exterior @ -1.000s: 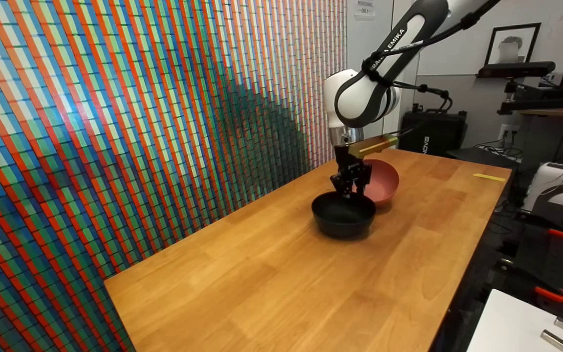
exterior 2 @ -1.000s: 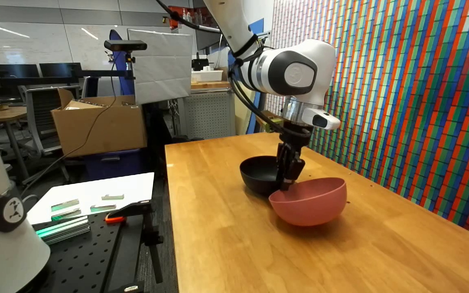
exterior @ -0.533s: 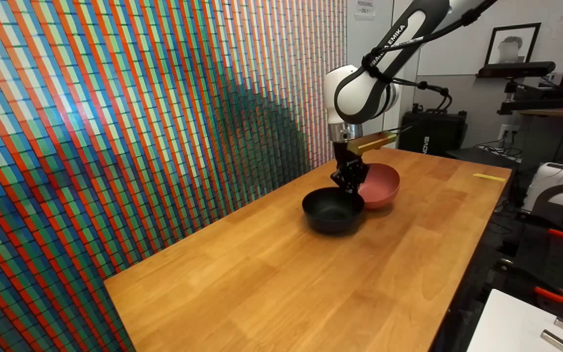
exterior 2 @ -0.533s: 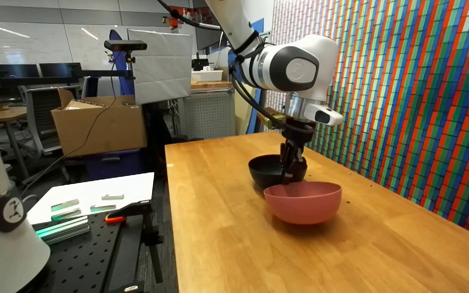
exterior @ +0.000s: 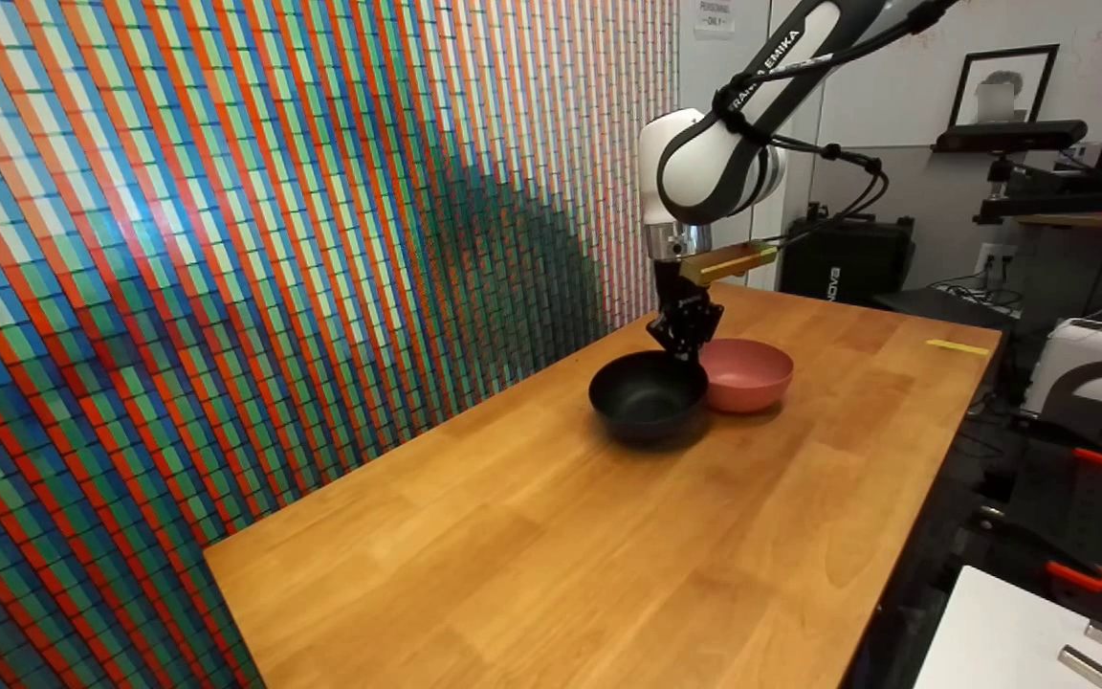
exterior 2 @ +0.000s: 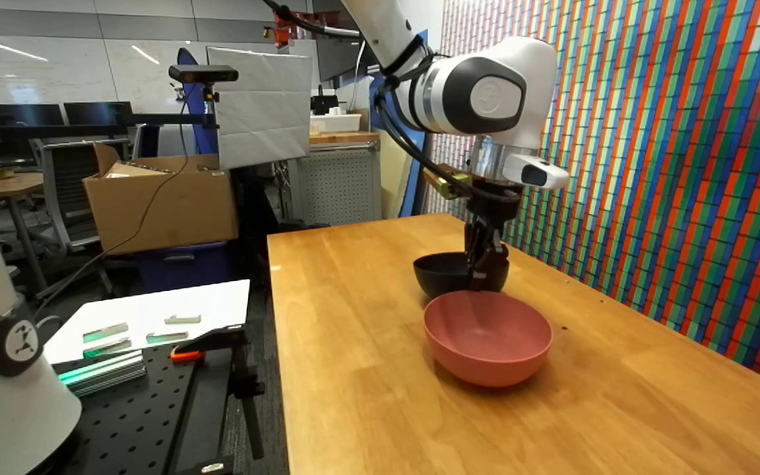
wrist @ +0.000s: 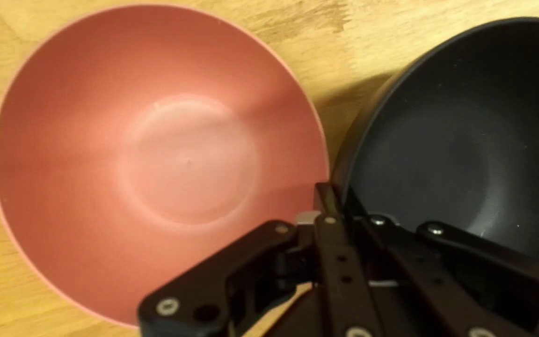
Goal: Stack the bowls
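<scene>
Pink bowl (wrist: 82, 150) crowds one side of the tool (wrist: 339, 200).

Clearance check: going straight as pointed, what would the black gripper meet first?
Probably the salmon-pink round bowl, at its rim; depth is unclear. The round black bowl the gripper holds might reach the brown wooden table first.

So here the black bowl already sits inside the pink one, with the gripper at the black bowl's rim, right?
Not inside: the wrist view shows the black bowl beside the pink bowl. The gripper is at the black bowl's rim, as you say.
</scene>
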Robot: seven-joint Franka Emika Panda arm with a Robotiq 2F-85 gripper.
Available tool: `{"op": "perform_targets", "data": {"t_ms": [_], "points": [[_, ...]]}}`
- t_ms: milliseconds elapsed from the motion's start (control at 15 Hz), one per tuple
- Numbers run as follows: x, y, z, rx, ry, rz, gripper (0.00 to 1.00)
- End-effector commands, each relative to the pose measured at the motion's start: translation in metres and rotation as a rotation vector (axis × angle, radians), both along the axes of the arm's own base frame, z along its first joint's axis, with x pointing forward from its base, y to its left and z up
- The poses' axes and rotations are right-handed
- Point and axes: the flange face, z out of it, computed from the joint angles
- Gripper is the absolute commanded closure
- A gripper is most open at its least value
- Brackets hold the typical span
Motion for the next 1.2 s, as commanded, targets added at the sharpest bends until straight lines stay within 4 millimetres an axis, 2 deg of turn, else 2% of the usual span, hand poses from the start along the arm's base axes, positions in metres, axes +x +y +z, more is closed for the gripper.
{"op": "perform_targets", "data": {"t_ms": [0,333,600,800,1133], "points": [[0.0,-0.016,0.024,0.014,-0.029,-0.029,0.97],[0.001,-0.034,0.051,0.037,-0.064,-0.064,0.97],[-0.009,-0.054,0.077,0.054,-0.08,-0.097,0.97],[-0.025,-0.079,0.088,0.074,-0.062,-0.141,0.97],[-0.051,-0.132,0.091,0.086,-0.046,-0.228,0.97]]}}
